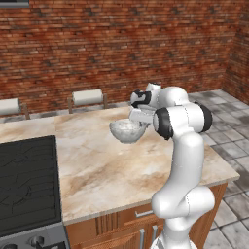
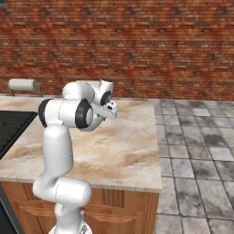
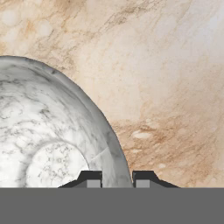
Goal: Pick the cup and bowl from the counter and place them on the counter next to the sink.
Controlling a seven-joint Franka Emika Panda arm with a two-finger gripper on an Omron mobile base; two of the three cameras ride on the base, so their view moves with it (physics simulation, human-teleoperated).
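1. Bowl [image 1: 127, 131]: pale grey-white, mottled and glassy; sat on the table [image 1: 112, 165], toward its far right part, directly beneath the robot's hand. In the hand view the bowl [image 3: 52, 135] filled the left side, its rim passing between the two finger tips.
2. Gripper [image 3: 117, 178]: jaws narrow, closed on the bowl's rim, one finger inside the wall and one outside.
3. Table: beige and tan marbled stone over brown wooden cabinets; bare stone lay to the right of the bowl in the hand view.
4. Stove top [image 1: 26, 180]: black, set at the table's left end, well apart from the bowl.
5. Chair backs: pale, stood behind the table's far edge, before the brick wall [image 1: 121, 44].
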